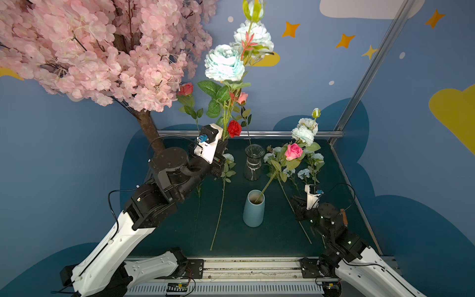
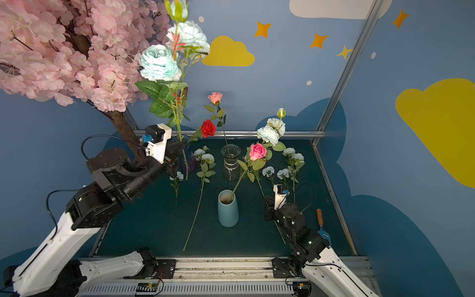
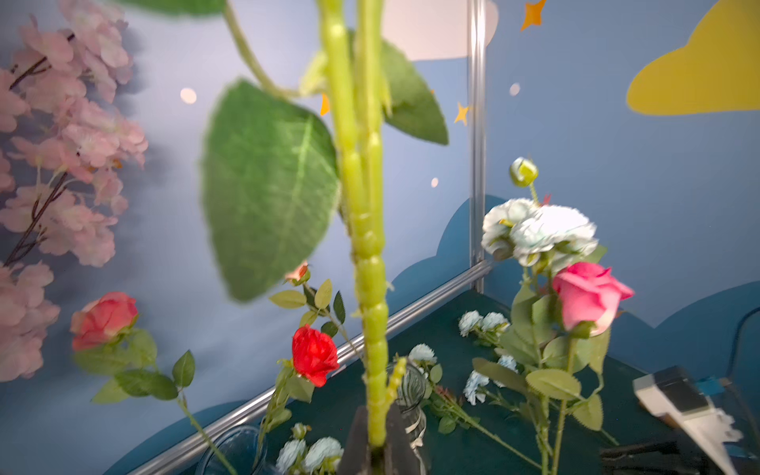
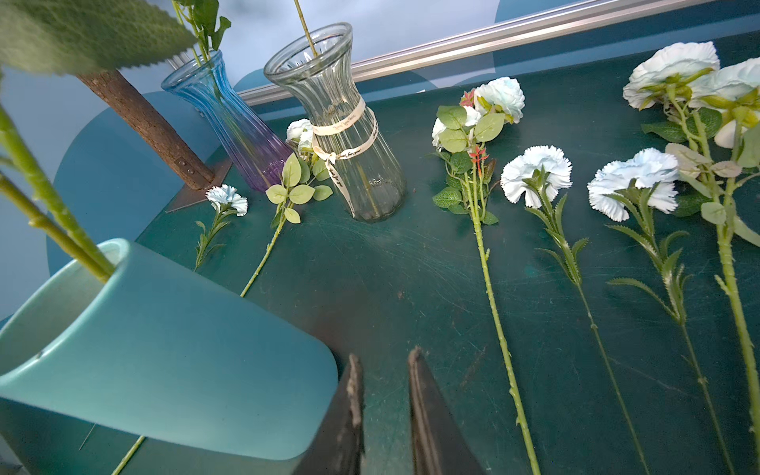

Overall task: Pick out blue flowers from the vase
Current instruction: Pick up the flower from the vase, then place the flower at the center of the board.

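My left gripper (image 3: 376, 446) is shut on the thick green stem (image 3: 368, 263) of a tall blue flower. Its pale blue blooms (image 1: 223, 63) (image 2: 159, 63) are raised high above the back left of the table. The stem's lower end hangs by the blue-purple glass vase (image 2: 187, 158) (image 4: 230, 119); whether it is inside, I cannot tell. Another blue flower cluster (image 1: 304, 131) (image 3: 538, 230) stands with a pink rose (image 1: 293, 151) in the teal vase (image 1: 254, 208) (image 4: 164, 362). Several blue flowers (image 4: 534, 172) lie on the mat. My right gripper (image 4: 382, 364) (image 1: 298, 203) is open and empty, low beside the teal vase.
A clear glass vase (image 1: 254, 162) with one coral rose (image 1: 242, 97) stands at the back middle. Red roses (image 1: 234, 128) rise from the blue-purple vase. The pink blossom tree (image 1: 90, 51) overhangs the left arm. A trowel (image 2: 321, 223) lies at the right edge.
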